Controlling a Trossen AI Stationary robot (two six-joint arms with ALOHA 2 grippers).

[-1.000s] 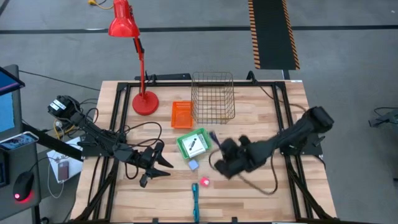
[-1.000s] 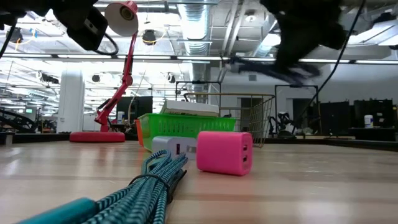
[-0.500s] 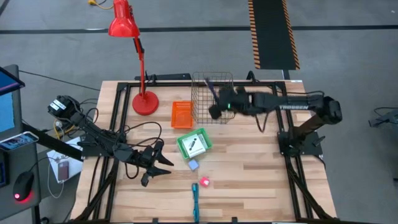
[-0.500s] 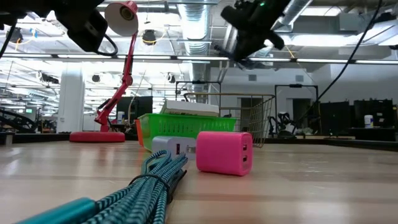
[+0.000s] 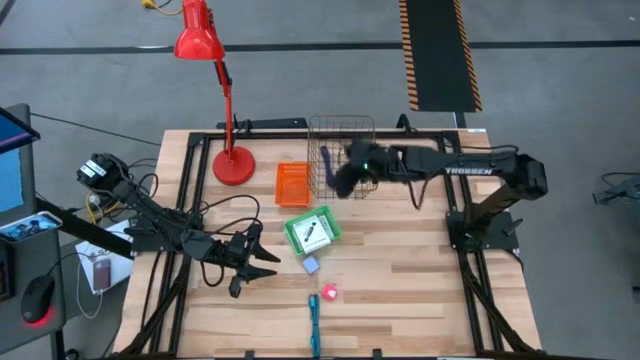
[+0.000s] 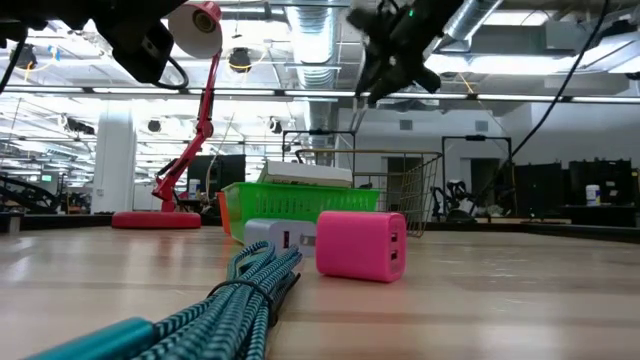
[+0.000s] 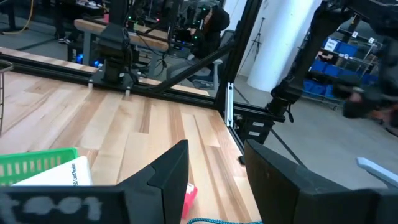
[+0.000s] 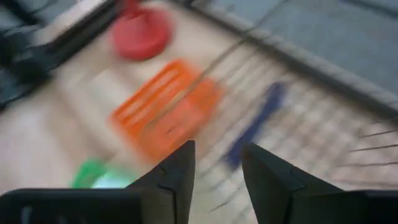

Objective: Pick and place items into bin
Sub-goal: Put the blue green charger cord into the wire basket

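My right gripper (image 5: 338, 184) (image 8: 217, 155) hangs open above the wire basket (image 5: 343, 155), fingers pointing down. The purple pen (image 5: 325, 165) (image 8: 254, 124) shows slanting inside the basket, apart from the fingers; I cannot tell whether it rests on the wires. A white card pack (image 5: 313, 233) lies in the green tray (image 5: 296, 236). The lavender block (image 5: 311, 265), the pink block (image 5: 329, 293) (image 6: 361, 243) and the braided teal cable lie on the table. My left gripper (image 5: 270, 266) (image 7: 214, 155) waits open, left of these.
An orange tray (image 5: 292, 185) sits left of the basket. A red desk lamp stands with its base (image 5: 233, 165) at the far left. Black cables trail across the boards by the left arm. Bare wood (image 5: 400, 270) stretches over the right half of the table.
My right gripper has risen from the middle of the table and swung toward the far edge, carrying the purple pen over the wire basket. The pen, which stuck out of the fingers half a second ago, now shows lower, inside the basket and clear of them.
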